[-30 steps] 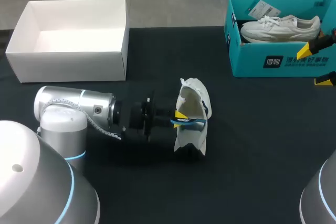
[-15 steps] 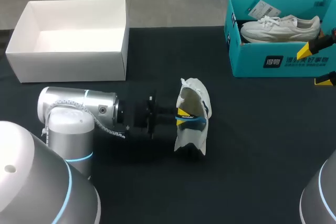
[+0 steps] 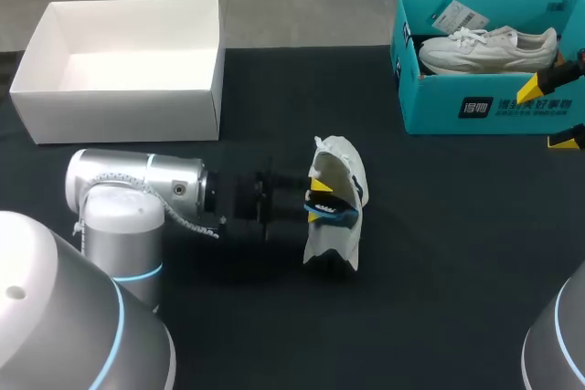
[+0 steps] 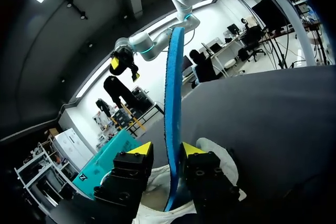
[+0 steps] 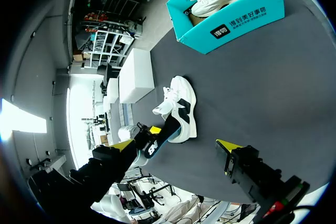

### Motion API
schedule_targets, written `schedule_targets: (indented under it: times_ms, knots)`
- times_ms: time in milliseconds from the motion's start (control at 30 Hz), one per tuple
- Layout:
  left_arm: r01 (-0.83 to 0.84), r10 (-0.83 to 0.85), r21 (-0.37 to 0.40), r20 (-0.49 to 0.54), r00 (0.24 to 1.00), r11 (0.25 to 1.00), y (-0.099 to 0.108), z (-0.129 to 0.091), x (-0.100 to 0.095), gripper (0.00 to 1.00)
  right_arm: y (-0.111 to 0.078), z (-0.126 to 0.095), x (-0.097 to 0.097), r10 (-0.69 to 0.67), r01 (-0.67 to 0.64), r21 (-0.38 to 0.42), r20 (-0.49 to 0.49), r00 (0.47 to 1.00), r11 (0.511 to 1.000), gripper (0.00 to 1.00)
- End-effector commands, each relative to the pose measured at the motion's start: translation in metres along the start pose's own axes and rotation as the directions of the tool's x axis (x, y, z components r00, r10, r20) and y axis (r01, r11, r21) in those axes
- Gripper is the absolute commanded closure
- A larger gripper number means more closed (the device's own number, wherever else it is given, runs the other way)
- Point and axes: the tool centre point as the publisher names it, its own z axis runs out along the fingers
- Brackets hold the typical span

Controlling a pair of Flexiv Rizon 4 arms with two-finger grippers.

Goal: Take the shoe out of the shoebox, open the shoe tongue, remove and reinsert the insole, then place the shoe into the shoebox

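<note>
The left gripper [image 3: 317,198] is clamping the blue insole [image 4: 173,93] between its two fingers, the insole's lower end sitting inside the white shoe [image 3: 339,160]; the shoe is lying near the middle of the black table [image 3: 439,253], well apart from the teal shoebox [image 3: 430,105], which is holding a second white shoe [image 3: 484,47]; the right gripper [image 3: 548,114] is hanging beside that shoebox with jaws spread wide; a white box [image 3: 119,102] is sitting at the far left

Matt black table cover [image 3: 439,253], white cardboard box [image 3: 119,118], teal cardboard shoebox [image 3: 439,105], blue foam-like insole [image 4: 172,119], glossy silver arm [image 3: 137,180]
</note>
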Motion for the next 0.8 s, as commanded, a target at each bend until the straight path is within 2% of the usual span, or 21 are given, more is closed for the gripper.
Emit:
schedule_targets:
  times_ms: [33, 167, 200, 233, 433, 800]
  knots:
    - [-0.004, 0.005, 0.012, -0.012, 1.000, 1.000, -0.014, -0.011, 0.002, 0.69, 0.000, 0.001, 0.000, 0.001, -0.001, 0.000, 0.001, 1.000, 1.000, 0.00]
    - [-0.002, 0.004, 0.043, -0.050, 0.999, 0.999, -0.023, -0.010, 0.010, 0.79, 0.000, 0.001, 0.000, 0.001, -0.001, 0.000, 0.001, 1.000, 1.000, 0.00]
    - [0.001, 0.002, 0.047, -0.057, 0.998, 0.999, -0.025, -0.009, 0.012, 0.96, 0.000, 0.001, 0.000, 0.001, -0.001, 0.000, 0.001, 1.000, 1.000, 0.00]
    - [0.001, 0.003, 0.051, -0.068, 0.998, 0.999, -0.026, -0.008, 0.014, 1.00, 0.000, 0.001, 0.000, 0.001, -0.001, 0.000, 0.001, 1.000, 1.000, 0.00]
    - [-0.009, 0.013, 0.041, -0.079, 0.997, 0.999, -0.022, -0.001, 0.019, 1.00, 0.000, 0.001, 0.000, 0.001, -0.001, 0.000, 0.001, 1.000, 1.000, 0.00]
    - [-0.018, 0.018, -0.025, 0.010, 1.000, 1.000, -0.001, 0.008, 0.019, 1.00, 0.000, 0.001, 0.000, 0.001, -0.001, 0.000, 0.001, 1.000, 1.000, 0.00]
